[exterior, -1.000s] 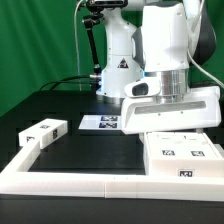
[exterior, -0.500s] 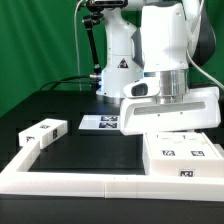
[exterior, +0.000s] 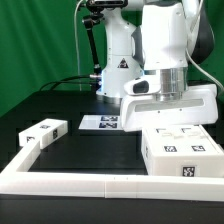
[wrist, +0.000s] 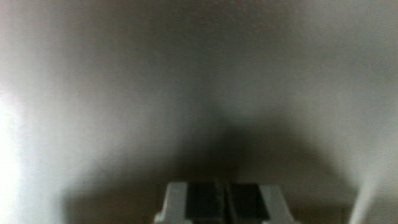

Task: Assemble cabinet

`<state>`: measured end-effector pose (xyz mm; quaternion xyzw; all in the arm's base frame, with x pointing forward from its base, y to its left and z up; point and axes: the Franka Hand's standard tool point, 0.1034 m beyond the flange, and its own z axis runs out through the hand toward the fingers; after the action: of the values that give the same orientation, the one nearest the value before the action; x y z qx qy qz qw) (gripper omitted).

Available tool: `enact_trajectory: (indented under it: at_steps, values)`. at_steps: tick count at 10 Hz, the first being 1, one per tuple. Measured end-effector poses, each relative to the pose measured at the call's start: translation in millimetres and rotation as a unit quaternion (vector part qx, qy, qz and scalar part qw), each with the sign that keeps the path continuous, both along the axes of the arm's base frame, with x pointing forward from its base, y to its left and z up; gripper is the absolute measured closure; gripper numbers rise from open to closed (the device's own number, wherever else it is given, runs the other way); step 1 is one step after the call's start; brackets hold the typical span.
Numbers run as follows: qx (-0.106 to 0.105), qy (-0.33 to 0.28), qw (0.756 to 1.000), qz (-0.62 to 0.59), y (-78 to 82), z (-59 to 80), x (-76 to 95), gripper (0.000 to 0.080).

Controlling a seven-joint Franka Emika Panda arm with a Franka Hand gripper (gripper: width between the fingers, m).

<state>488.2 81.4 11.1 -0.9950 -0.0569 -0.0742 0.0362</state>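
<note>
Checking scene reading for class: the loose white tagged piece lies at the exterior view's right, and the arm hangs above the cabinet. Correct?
One error: the loose white tagged piece lies at the exterior view's left, not its right, as the exterior view shows. The arm does hang above the cabinet.

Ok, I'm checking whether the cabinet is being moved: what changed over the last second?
The arm's wrist kept its height. The cabinet under it shifted slightly, showing more of its top face. Whether the gripper grips it cannot be told. The small tagged white part at the exterior view's left, the marker board and the border rail stayed put.
</note>
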Motion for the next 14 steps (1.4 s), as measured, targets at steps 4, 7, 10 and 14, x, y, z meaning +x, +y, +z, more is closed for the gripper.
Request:
enact_trajectory:
  at_steps: [4,7,10,14]
  values:
    - [-0.008,-0.007,1.000,0.022,-4.6,45.0,-5.3,0.0798]
    - [-0.011,-0.009,0.999,0.029,-3.6,83.9,9.6,0.0798]
    - [-0.011,-0.007,0.999,0.035,-9.8,102.6,35.6,0.0798]
    - [-0.011,-0.004,0.999,0.037,-8.2,99.8,32.3,0.0798]
